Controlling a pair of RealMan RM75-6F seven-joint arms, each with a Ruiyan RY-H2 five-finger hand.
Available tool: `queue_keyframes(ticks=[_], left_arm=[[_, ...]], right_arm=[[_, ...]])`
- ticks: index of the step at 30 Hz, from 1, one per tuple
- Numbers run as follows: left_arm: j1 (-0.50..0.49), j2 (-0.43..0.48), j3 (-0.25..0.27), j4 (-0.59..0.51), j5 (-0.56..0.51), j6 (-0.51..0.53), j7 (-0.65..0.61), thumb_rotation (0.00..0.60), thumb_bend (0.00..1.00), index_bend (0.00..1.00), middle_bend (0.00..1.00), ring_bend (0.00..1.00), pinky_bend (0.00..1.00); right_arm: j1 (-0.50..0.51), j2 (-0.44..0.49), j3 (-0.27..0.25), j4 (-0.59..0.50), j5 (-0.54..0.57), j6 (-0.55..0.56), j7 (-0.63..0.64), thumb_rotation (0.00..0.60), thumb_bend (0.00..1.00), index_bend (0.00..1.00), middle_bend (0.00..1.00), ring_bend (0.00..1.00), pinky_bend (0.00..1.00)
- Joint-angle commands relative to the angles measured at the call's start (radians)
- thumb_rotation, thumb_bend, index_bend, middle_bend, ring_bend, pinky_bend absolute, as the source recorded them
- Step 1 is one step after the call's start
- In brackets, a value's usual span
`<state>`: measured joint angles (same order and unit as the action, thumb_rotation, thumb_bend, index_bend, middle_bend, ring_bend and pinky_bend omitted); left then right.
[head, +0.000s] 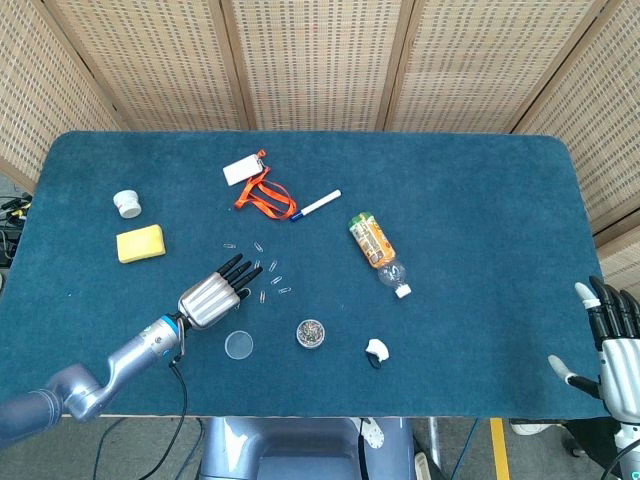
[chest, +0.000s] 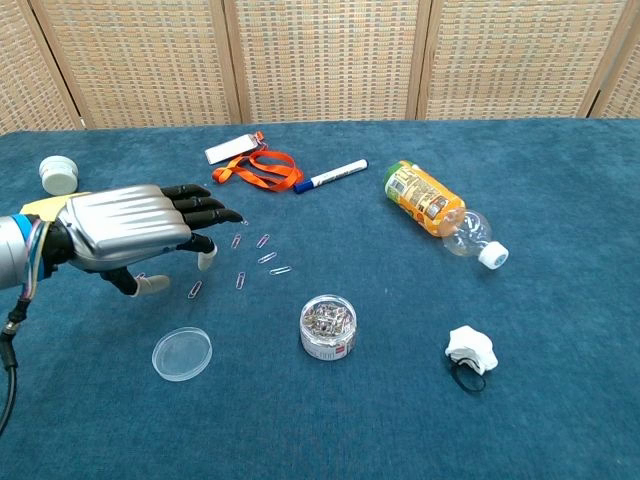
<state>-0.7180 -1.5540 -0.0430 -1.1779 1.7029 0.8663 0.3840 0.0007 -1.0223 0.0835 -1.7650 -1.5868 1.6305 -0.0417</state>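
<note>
My left hand (head: 215, 295) (chest: 140, 228) hovers palm down with fingers spread over several paper clips (head: 268, 270) (chest: 262, 255) scattered on the blue table (head: 480, 200). It holds nothing. A clear round lid (head: 238, 345) (chest: 181, 353) lies just near side of that hand. A small clear jar of clips (head: 312, 333) (chest: 329, 326) stands to the lid's right. My right hand (head: 615, 345) stays at the table's right near corner, fingers apart and empty; the chest view does not show it.
A yellow sponge (head: 140, 243) and a white cap (head: 127, 203) (chest: 59, 175) lie at the left. At the back are an orange lanyard with badge (head: 262, 190) (chest: 255, 165) and a marker (head: 317, 205) (chest: 331, 175). A bottle (head: 377, 250) (chest: 438, 210) lies right of centre, a white clip (head: 377, 350) (chest: 470, 350) near the front.
</note>
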Motion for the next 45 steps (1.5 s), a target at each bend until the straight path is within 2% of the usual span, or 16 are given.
queue_keyframes(ticks=[1, 9, 18, 33, 38, 45], left_arm=[[-0.003, -0.028, 0.008, 0.028, -0.016, -0.001, 0.000, 0.600, 0.41, 0.37, 0.00, 0.00, 0.00], [-0.005, -0.065, 0.031, 0.076, -0.027, 0.020, -0.017, 0.600, 0.41, 0.37, 0.00, 0.00, 0.00], [-0.014, -0.100, 0.034, 0.119, -0.046, 0.036, -0.016, 0.600, 0.41, 0.37, 0.00, 0.00, 0.00], [-0.006, -0.159, 0.044, 0.192, -0.065, 0.084, -0.050, 0.600, 0.39, 0.46, 0.00, 0.00, 0.00], [0.002, -0.187, 0.050, 0.226, -0.069, 0.101, -0.070, 0.600, 0.36, 0.55, 0.00, 0.00, 0.00], [0.008, -0.214, 0.068, 0.284, -0.057, 0.136, -0.114, 0.600, 0.35, 0.59, 0.00, 0.00, 0.00]], right_arm=[[0.001, 0.000, 0.000, 0.001, 0.000, -0.001, 0.001, 0.600, 0.00, 0.00, 0.00, 0.00, 0.00], [0.000, 0.002, -0.002, -0.001, -0.004, 0.001, 0.005, 0.600, 0.00, 0.00, 0.00, 0.00, 0.00], [-0.001, 0.004, -0.003, -0.001, -0.005, 0.001, 0.010, 0.600, 0.00, 0.00, 0.00, 0.00, 0.00], [-0.001, 0.007, -0.005, -0.001, -0.010, 0.002, 0.020, 0.600, 0.00, 0.00, 0.00, 0.00, 0.00], [-0.001, 0.009, -0.008, -0.002, -0.015, 0.002, 0.026, 0.600, 0.00, 0.00, 0.00, 0.00, 0.00], [-0.002, 0.011, -0.010, -0.003, -0.019, 0.003, 0.031, 0.600, 0.00, 0.00, 0.00, 0.00, 0.00]])
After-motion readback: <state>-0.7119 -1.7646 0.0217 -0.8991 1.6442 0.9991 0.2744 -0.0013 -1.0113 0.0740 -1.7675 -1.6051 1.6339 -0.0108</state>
